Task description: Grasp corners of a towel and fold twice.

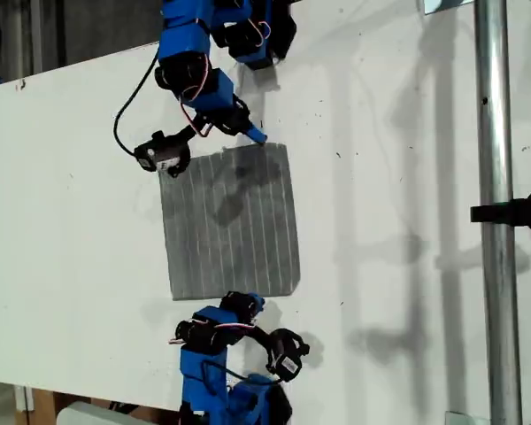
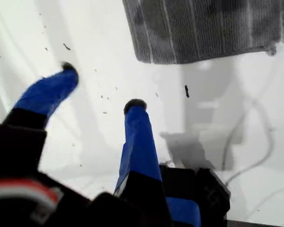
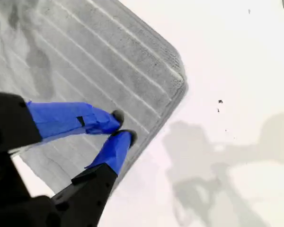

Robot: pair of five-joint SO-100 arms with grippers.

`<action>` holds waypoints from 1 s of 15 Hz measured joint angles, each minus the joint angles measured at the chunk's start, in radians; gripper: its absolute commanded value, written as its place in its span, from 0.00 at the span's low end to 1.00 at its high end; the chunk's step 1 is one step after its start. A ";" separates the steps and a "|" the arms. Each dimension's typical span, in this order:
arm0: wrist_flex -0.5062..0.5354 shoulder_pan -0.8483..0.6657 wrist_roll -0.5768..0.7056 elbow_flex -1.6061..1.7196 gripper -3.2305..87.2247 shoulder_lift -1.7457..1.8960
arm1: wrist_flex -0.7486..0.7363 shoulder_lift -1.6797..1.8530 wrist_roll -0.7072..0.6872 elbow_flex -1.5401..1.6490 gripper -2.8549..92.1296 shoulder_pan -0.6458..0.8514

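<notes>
My first gripper (image 2: 102, 85): blue fingers spread apart over bare white table, holding nothing; a towel edge lies just beyond the tips. The wrist views do not settle which arm in the exterior view it belongs to.
My second gripper (image 3: 124, 126): fingertips drawn almost together, meeting at the towel's long edge near one corner; whether any cloth is pinched between them, I cannot tell.
Towel (image 1: 230, 221): grey with thin pale stripes, lying flat in the centre-left of the exterior view, between the two arms.
Corners: all four lie flat on the table; one rounded corner (image 3: 177, 71) shows in the second wrist view, near the fingertips.
Table (image 1: 389, 221): white, marked with small dark specks.
Arms in exterior view: one at top centre, its blue tip at the towel's top edge; one at bottom centre, just below the towel's bottom edge.
Metal pole (image 1: 496, 212): upright along the exterior view's right.
</notes>
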 measured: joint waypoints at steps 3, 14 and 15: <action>0.032 0.008 0.123 -0.028 0.48 0.002 | 0.009 -0.083 -0.055 -0.002 0.50 0.014; 0.025 -0.023 0.184 -0.006 0.49 0.018 | -0.397 -0.270 -0.193 0.270 0.47 0.196; 0.025 -0.028 0.183 0.000 0.49 0.020 | -0.436 -0.327 -0.193 0.270 0.47 0.183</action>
